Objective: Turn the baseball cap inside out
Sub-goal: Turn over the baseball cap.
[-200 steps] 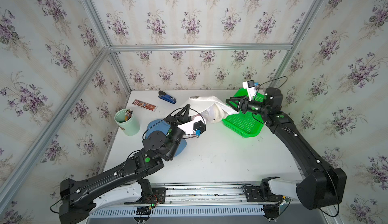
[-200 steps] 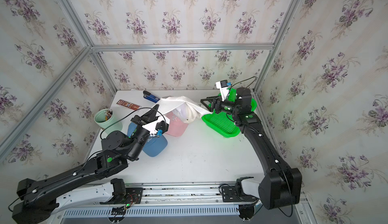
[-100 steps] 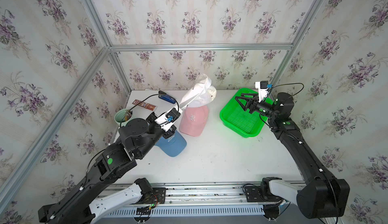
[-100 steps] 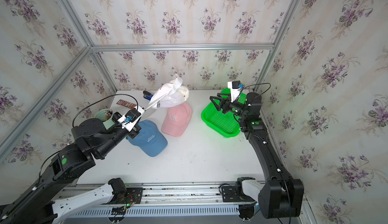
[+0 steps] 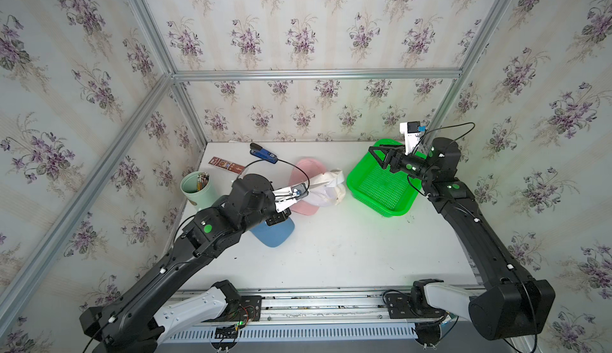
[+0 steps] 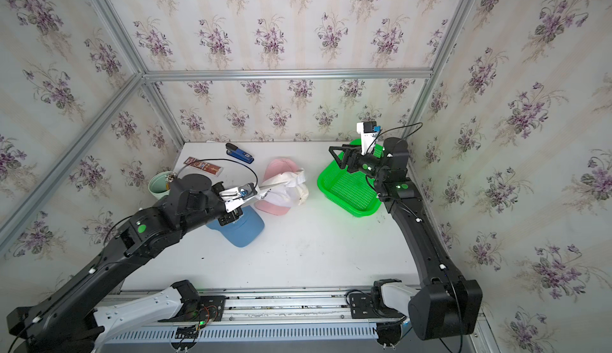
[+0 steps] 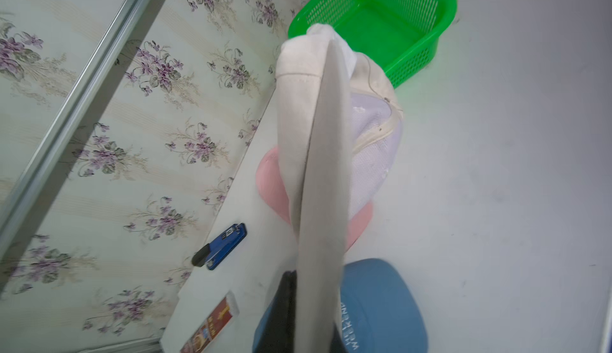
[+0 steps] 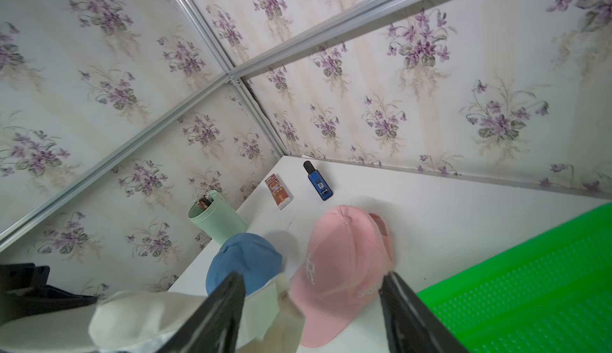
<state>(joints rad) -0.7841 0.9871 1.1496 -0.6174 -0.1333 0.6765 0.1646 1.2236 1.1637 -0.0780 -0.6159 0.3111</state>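
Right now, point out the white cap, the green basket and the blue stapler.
white cap (image 5: 326, 189): in a top view, crown.
green basket (image 5: 381, 187): in a top view, mesh floor.
blue stapler (image 5: 266, 155): in a top view, blue body.

Robot test booth: wallpapered panels (image 5: 298, 20), aluminium frame (image 5: 314, 74), white tabletop (image 5: 331, 252).

- the desk (image 5: 331, 252) carries everything; the basket (image 5: 395, 209) sits at its right rear;
- the stapler (image 5: 264, 153) lies at the back, left of centre; the packet (image 5: 227, 165) lies just left of it;
- the cup (image 5: 198, 193) stands at the left edge, before the packet;
- the middle cap (image 5: 306, 169) lies between stapler and basket; the near cap (image 5: 275, 234) lies before it, leftward;
- the raised cap (image 5: 326, 187) hangs over the middle cap, just left of the basket
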